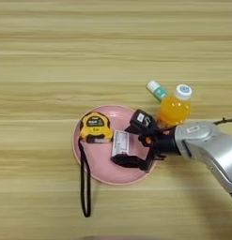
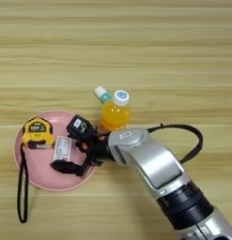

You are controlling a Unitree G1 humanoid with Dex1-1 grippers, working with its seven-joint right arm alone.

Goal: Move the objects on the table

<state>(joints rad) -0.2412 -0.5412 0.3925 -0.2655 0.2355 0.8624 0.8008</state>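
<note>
Round pink plate (image 1: 96, 171) as reference. Black two-finger gripper (image 1: 134, 143) over its right half, fingers spread wide either side of flat white-and-pink box (image 1: 120, 143) lying on plate. Yellow-black tape measure (image 1: 95, 127) on left part, black strap (image 1: 84, 187) trailing off near rim onto light-brown wooden table (image 1: 42, 70). Beyond right rim: small orange-juice bottle with white cap (image 1: 176, 107), white-and-teal tube (image 1: 157, 90) just beside it.

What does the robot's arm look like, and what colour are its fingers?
The right arm is a smooth silver tube with a black ribbed ring near its lower end. A thin black cable loops beside it. The gripper has two black fingers, with orange bits at the wrist and a small white label.
</note>
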